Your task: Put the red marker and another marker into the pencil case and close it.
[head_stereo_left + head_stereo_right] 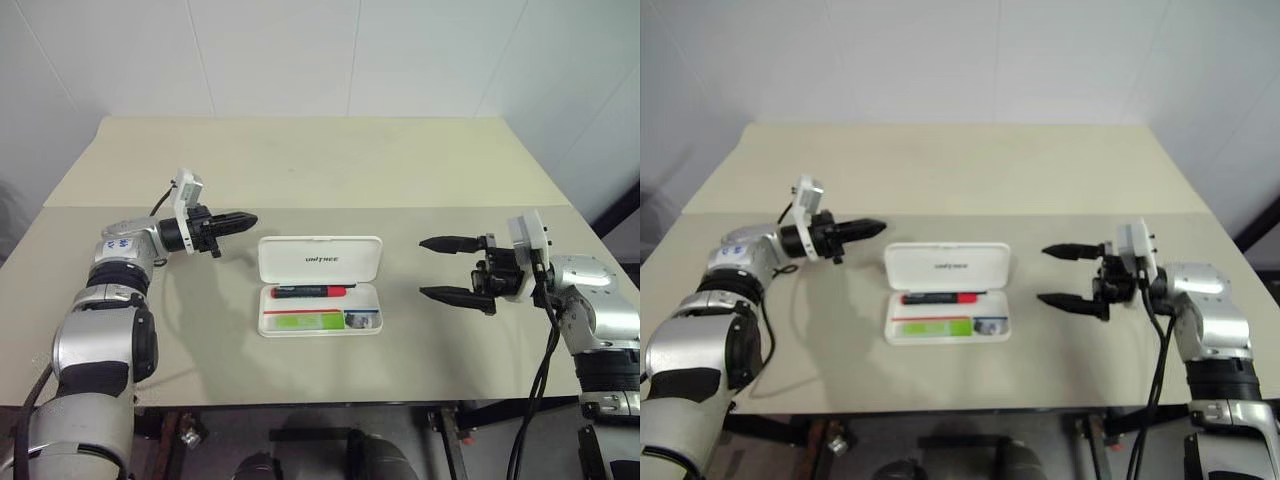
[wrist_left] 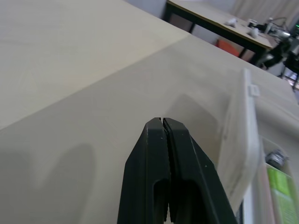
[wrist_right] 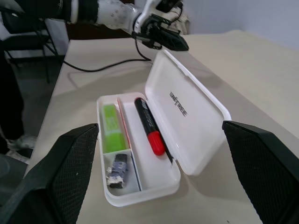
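The white pencil case lies open at the table's middle, its lid tilted back with dark lettering on it. Inside, the red marker lies along the back compartment and the light-green marker lies in the front one. My left gripper is shut and empty, hovering just left of the lid's far left corner, pointing toward it. My right gripper stands open and empty to the right of the case, pointing at it. The right wrist view shows the red marker, the green marker and the lid.
A small dark item sits in the case's front right compartment. The beige table stretches wide behind the case. In the left wrist view another desk with clutter stands beyond the table's edge.
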You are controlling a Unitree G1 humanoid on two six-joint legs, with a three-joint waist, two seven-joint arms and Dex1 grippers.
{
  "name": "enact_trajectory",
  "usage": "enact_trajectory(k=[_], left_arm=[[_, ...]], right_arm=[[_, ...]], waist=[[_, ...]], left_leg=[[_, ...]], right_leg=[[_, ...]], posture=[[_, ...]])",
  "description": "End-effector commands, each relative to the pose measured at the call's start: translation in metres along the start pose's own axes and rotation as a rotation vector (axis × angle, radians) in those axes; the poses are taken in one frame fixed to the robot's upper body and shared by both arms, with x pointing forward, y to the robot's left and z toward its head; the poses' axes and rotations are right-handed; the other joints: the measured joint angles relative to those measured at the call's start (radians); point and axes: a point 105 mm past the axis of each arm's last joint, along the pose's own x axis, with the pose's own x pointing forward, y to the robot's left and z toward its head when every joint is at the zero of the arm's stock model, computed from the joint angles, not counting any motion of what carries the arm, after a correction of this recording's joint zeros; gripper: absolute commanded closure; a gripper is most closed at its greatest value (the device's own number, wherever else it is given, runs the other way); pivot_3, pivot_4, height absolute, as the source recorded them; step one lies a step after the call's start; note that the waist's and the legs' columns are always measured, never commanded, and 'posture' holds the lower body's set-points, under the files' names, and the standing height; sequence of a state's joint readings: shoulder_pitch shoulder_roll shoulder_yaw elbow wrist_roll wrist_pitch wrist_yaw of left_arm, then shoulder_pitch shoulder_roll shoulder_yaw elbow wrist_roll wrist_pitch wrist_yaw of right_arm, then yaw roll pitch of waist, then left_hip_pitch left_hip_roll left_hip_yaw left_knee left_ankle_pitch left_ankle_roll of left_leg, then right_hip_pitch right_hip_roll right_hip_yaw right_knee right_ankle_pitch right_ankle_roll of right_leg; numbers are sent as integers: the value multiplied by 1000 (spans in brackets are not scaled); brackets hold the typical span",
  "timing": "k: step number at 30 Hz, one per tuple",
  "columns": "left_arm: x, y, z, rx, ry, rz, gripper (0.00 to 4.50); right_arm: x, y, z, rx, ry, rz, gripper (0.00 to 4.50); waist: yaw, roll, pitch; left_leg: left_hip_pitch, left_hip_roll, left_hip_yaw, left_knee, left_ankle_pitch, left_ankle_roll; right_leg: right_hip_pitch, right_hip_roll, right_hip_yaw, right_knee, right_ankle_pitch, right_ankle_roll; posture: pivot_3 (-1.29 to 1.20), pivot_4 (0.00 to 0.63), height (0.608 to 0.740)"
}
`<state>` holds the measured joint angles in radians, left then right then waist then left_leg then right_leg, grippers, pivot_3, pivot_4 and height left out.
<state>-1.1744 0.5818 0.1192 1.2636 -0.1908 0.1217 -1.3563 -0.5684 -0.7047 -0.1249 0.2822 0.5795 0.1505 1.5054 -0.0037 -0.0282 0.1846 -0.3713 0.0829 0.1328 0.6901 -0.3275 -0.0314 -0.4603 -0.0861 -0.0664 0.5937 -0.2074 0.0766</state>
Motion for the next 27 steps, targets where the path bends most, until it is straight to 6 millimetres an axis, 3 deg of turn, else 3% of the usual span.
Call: enact_trajectory(k=[1,12,22,27], left_arm=[[9,-14,7,44,52,-126,4473],[22,-37,-2,63,152,-329,4473],[36,-68,-34,108,332,-502,4473],[38,-90,-66,168,463,-618,4473]], right_arm=[[-12,-4,24,-51,-51,11,0],[-38,-30,39,-87,1,-42,0],[-37,-26,39,-70,34,3,0],[-36,-23,36,-68,27,8,0]], waist=[[0,0,0],[0,0,0],[-1,0,0],[1,0,0]], left_leg=[[0,0,0,0,0,0],[0,0,0,0,0,0],[0,0,1,-1,0,0],[1,0,1,-1,0,0]], right_leg=[[0,0,0,0,0,0],[0,0,0,0,0,0],[-2,0,1,0,0,0],[-1,0,2,0,0,0]], posture=[[0,150,740],[0,150,740],[0,150,740],[0,150,740]])
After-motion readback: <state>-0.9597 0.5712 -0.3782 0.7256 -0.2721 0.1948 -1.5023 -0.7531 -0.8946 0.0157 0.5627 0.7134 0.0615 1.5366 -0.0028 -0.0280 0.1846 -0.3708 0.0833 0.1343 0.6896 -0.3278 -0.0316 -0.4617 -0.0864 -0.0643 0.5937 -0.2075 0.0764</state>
